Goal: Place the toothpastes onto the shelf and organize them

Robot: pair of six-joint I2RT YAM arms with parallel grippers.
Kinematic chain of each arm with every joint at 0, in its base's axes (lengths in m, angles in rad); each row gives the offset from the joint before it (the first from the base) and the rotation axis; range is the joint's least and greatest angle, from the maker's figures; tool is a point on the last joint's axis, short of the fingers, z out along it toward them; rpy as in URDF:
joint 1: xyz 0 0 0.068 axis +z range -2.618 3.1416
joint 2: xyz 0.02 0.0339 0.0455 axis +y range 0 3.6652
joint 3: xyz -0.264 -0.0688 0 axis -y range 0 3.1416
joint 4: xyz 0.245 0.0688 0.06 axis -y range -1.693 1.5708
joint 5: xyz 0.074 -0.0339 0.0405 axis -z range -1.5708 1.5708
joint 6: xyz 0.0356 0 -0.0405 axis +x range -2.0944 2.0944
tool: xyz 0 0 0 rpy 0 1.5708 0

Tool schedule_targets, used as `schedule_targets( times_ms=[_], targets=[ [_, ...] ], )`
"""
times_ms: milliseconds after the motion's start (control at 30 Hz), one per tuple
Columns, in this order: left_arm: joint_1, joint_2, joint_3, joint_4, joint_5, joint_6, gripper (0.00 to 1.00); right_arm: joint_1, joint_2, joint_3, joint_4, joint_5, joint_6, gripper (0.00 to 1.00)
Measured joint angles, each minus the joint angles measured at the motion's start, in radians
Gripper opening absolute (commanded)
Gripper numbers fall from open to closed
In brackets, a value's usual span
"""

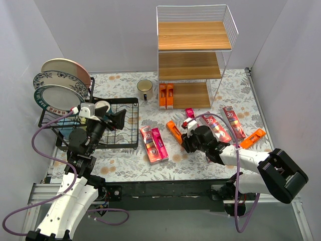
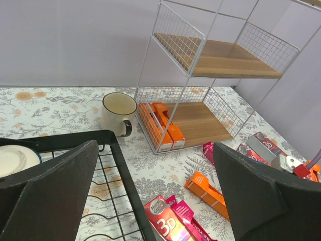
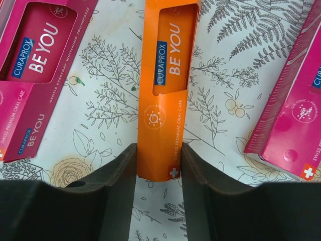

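Pinching the end of a slim orange carton (image 3: 168,100), the right end effector (image 3: 159,150) is clamped across its long sides. The carton lies flat around the middle of the floral surface (image 3: 110,100), in front of the shelf (image 1: 195,63). It looks like light, glossy cardboard, stiff but probably crushable, so I'd grab nearer its middle. The left end effector (image 2: 155,150) gapes wide, holding nothing.

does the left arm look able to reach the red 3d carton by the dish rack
Probably yes: the red 3D cardboard carton lies flat and uncovered just right of the black wire dish rack, and the left end effector hangs open above that rack.
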Motion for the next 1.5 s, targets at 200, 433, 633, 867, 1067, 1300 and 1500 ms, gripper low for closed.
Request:
schedule_targets(
  times_ms=[200,433,633,867,1067,1300,1500],
  targets=[
    [0.0,0.005,0.0,0.0,0.0,0.0,0.98,0.001,-0.055,-0.005,-0.035,0.013,0.006,0.35],
    [0.0,0.005,0.0,0.0,0.003,0.0,0.98,0.001,-0.109,0.036,-0.11,0.106,0.039,0.34],
    [0.0,0.002,0.0,0.0,0.003,0.0,0.98,-0.003,-0.037,0.172,-0.129,0.263,0.099,0.34],
    [0.0,-0.014,0.0,0.0,0.003,0.0,0.98,-0.068,0.167,0.316,-0.043,0.347,0.144,0.34],
    [0.0,-0.021,0.0,0.0,0.003,0.0,0.98,-0.127,0.368,0.425,0.068,0.338,0.153,0.34],
    [0.0,-0.023,0.0,0.0,0.003,0.0,0.98,-0.156,0.531,0.546,0.14,0.32,0.158,0.35],
    [0.0,-0.023,0.0,0.0,0.003,0.0,0.98,-0.159,0.624,0.641,0.154,0.32,0.181,0.36]
  ],
)
